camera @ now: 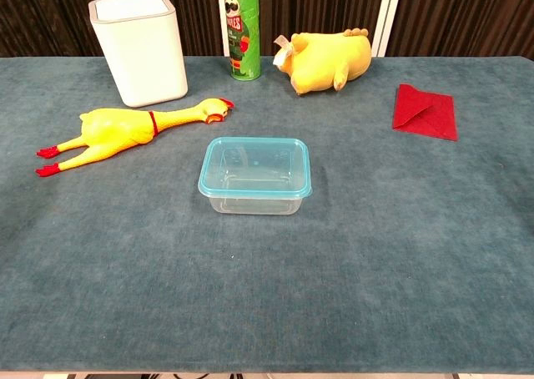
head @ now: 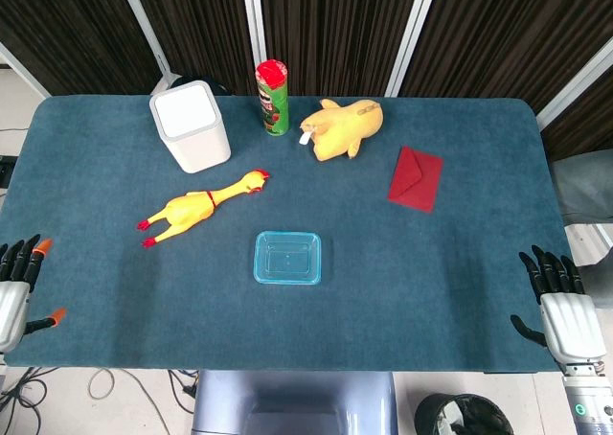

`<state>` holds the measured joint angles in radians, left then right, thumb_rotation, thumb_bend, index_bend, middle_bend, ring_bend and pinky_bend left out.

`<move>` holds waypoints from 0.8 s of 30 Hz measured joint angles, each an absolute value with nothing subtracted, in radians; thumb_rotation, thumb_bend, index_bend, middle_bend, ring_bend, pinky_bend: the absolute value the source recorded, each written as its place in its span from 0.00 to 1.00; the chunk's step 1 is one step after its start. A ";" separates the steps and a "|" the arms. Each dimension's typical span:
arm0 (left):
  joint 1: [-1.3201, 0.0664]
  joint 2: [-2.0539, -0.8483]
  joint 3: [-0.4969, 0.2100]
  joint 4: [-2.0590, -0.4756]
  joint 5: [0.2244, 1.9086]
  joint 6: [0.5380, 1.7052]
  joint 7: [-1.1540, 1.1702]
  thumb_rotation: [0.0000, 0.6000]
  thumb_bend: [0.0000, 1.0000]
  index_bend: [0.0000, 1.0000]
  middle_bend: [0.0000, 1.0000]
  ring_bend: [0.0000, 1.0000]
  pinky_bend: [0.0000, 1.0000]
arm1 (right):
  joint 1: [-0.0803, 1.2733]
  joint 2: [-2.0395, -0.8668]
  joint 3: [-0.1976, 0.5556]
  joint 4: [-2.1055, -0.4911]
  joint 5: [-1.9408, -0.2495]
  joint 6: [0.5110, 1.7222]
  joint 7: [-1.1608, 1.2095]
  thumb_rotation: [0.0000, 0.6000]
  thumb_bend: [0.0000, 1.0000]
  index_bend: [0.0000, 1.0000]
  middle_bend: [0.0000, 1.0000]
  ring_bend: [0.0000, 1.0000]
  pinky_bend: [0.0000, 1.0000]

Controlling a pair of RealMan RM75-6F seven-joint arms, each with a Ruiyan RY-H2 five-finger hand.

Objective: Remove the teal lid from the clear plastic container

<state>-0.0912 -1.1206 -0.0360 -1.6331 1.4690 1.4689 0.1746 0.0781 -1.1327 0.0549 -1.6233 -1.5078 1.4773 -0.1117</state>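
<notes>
teal lid (camera: 254, 167) on clear container (camera: 254, 199), both hands well apart

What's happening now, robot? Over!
Left robot hand and right robot hand open at table edge. Lid on box. Toy chicken nearby, not blocking.

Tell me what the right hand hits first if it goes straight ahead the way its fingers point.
Probably nothing: the right hand points up the table's right edge, outside the red envelope; height unclear.
</notes>
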 measured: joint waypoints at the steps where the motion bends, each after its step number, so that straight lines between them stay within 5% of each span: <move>1: -0.092 -1.121 -0.036 -1.634 1.467 1.465 0.173 1.00 0.00 0.00 0.00 0.00 0.00 | 0.078 -1.134 0.055 -1.623 -1.507 1.477 -0.114 1.00 0.28 0.00 0.00 0.00 0.00; 24: -0.155 -1.111 -0.072 -1.774 1.453 1.405 0.252 1.00 0.00 0.00 0.00 0.00 0.00 | 0.078 -1.121 0.046 -1.642 -1.490 1.450 -0.102 1.00 0.28 0.00 0.00 0.00 0.00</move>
<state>-0.1553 -1.1114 -0.0717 -1.7743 1.4527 1.4052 0.2523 0.0776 -1.1207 0.0463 -1.6416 -1.4900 1.4503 -0.1016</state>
